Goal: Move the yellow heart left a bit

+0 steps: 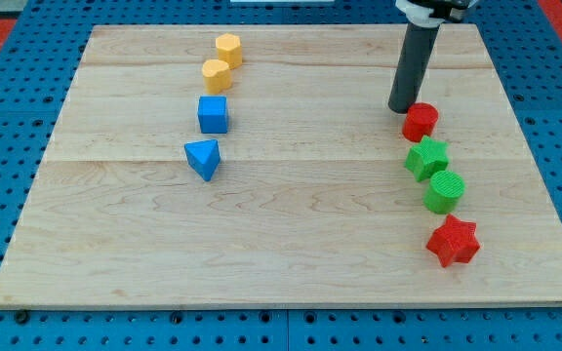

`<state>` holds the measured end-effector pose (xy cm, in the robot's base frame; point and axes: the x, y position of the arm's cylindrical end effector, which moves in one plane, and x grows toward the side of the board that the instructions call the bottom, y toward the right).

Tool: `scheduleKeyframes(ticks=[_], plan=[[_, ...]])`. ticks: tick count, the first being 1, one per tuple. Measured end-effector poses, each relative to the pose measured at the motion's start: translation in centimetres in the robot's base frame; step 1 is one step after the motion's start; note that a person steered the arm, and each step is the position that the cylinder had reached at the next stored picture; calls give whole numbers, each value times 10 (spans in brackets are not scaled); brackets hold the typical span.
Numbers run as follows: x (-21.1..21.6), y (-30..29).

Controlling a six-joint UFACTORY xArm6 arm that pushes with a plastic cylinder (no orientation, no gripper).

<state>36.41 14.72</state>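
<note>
Lighting: bright and even across my view, seemingly from overhead, no dim corners. Shadows: short and soft, tucked close under each block; a small dark patch at the foot of my rod (403, 107). Glare: mild pale sheen on the wooden counter (291, 244), nothing blown out. Focus: blocks and wood grain read sharp; slight softness toward the view's top edge. Distortion: counter edges run straight, converging only with perspective.

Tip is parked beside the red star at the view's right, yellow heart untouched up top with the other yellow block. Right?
Not quite: the camera view shows my tip beside the red cylinder, not the red star. The yellow heart does sit untouched by the yellow hexagon.
</note>
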Motion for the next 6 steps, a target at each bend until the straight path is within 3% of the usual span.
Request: scheduleKeyframes(ticks=[3, 6], plan=[[-31, -41], [-51, -215]])
